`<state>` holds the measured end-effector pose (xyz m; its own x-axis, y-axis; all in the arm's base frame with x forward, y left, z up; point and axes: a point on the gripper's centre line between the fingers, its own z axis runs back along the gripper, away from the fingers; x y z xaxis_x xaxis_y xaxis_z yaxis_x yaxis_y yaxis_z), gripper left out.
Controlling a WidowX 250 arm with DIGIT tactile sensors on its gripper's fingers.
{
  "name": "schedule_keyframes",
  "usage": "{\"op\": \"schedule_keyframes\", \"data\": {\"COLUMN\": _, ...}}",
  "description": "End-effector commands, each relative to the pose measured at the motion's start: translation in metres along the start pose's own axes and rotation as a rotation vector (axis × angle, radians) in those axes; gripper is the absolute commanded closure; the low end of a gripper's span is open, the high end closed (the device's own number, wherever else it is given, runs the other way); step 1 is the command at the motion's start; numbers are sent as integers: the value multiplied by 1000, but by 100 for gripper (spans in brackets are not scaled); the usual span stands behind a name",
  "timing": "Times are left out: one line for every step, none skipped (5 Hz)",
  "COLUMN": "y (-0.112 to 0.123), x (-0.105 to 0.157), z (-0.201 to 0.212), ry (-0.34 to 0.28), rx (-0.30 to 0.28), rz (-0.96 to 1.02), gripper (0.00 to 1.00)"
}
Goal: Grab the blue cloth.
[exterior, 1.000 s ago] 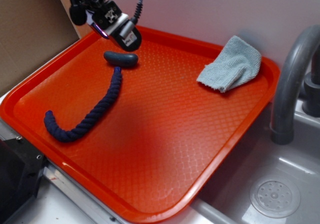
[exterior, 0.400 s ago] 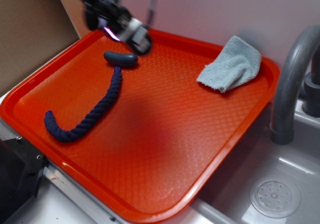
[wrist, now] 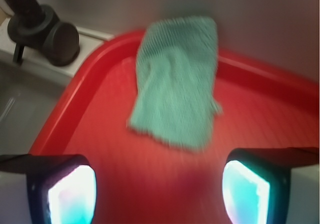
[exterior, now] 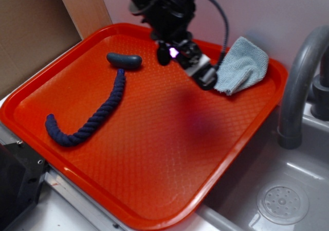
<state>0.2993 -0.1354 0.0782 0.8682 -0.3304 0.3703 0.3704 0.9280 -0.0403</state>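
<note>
A plain pale wall (exterior: 267, 10) with a faint lilac cast ran behind the scene, matte and evenly lit. At the left stood a brown cardboard panel (exterior: 31, 30), and beside it a light wooden board (exterior: 85, 7) leaned upward. On the right, a grey curved faucet (exterior: 298, 87) rose over a grey sink basin (exterior: 308, 174), whose round perforated drain (exterior: 282, 203) lay near the lower corner. In the wrist view, a dark round knob (wrist: 52, 37) sat on the sink's pale ledge. The light was soft and diffuse, casting only vague shadows.
</note>
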Motion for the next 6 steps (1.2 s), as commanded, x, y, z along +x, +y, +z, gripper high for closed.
{"op": "schedule_keyframes", "data": {"y": -1, "x": 46, "z": -44, "ry": -15, "rx": 131, "rz": -61, "gripper": 0}}
{"op": "schedule_keyframes", "data": {"y": 6, "x": 48, "z": -60, "ry": 27, "rx": 71, "rz": -50, "gripper": 0}}
{"op": "schedule_keyframes", "data": {"y": -3, "x": 43, "z": -57, "ry": 42, "rx": -3, "rz": -62, "gripper": 0}}
{"op": "schedule_keyframes", "data": {"y": -7, "x": 37, "z": -56, "ry": 53, "rx": -34, "rz": -48, "gripper": 100}}
{"op": "schedule_keyframes", "data": {"y": -9, "x": 35, "z": -56, "ry": 52, "rx": -29, "rz": -52, "gripper": 100}}
{"op": "schedule_keyframes", "data": {"y": -7, "x": 35, "z": -59, "ry": 64, "rx": -20, "rz": -41, "gripper": 100}}
